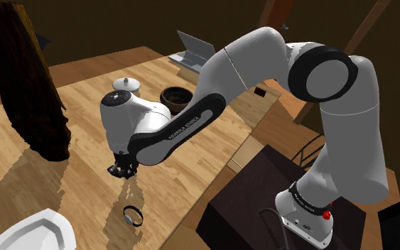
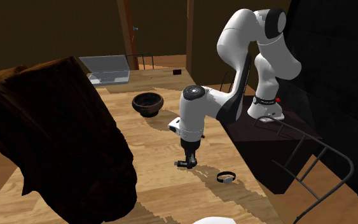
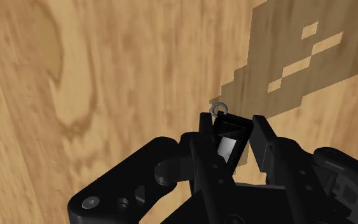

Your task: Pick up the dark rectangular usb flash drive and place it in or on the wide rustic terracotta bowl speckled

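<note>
One gripper (image 3: 231, 127): closed on the usb flash drive (image 3: 227, 141), which is clasped between the two black fingers (image 3: 263, 137).
Drive's place: it is held between the fingertips, low over the wooden table (image 2: 152, 140). Whether it is lifted clear of the wood cannot be told.
Why held so: the drive's narrow width is taken between the fingers, one finger set on each long side. This is judged the steadier hold for so small and flat a thing.
Long axis: it is laid crosswise to the line between the fingertips and appears to run along the table's plane.
Pointing: the end with the small ring (image 3: 218, 109) is turned away from the hand's body and juts just past the fingertips.
Bowl (image 1: 176, 96): it is drawn dark brown and stands upright on the table, well apart from the gripper and near a white lidded pot (image 1: 125, 84). Its mouth faces up, so the drive can be lowered in from above.
Band (image 1: 132, 215): a dark ring-shaped band lies flat on the table near the gripper, not touched by it. It is judged to lie off the way to the bowl.
Step in hand: the grasp is judged made. The lift and the carry to the bowl are not yet done.
</note>
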Robot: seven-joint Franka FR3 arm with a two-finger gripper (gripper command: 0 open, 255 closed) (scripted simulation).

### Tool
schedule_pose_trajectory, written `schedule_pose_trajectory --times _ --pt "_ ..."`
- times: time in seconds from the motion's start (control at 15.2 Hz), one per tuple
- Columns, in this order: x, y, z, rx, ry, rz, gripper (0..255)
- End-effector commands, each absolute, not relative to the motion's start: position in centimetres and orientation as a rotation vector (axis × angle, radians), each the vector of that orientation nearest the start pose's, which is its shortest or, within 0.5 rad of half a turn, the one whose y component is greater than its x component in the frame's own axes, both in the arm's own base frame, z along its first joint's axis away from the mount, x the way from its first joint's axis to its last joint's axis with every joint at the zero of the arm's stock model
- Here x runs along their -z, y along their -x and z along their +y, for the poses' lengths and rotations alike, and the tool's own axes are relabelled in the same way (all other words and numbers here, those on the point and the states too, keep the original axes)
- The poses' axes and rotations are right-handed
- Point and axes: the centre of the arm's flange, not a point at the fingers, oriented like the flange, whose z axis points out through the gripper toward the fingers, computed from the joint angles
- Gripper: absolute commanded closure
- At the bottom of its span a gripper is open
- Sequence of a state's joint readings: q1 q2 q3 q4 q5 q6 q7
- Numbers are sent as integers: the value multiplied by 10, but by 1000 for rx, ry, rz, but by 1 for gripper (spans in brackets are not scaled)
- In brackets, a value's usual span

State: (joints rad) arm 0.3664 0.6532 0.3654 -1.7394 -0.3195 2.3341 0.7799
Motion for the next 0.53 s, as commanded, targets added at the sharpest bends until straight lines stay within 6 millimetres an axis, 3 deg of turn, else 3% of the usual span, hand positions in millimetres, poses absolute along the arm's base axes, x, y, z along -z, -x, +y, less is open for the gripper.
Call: schedule_pose_trajectory --times 0.0,0.46 --pt "-229 -513 425 9 3145 -168 255" --pt "-266 -513 425 9 3145 -167 255"
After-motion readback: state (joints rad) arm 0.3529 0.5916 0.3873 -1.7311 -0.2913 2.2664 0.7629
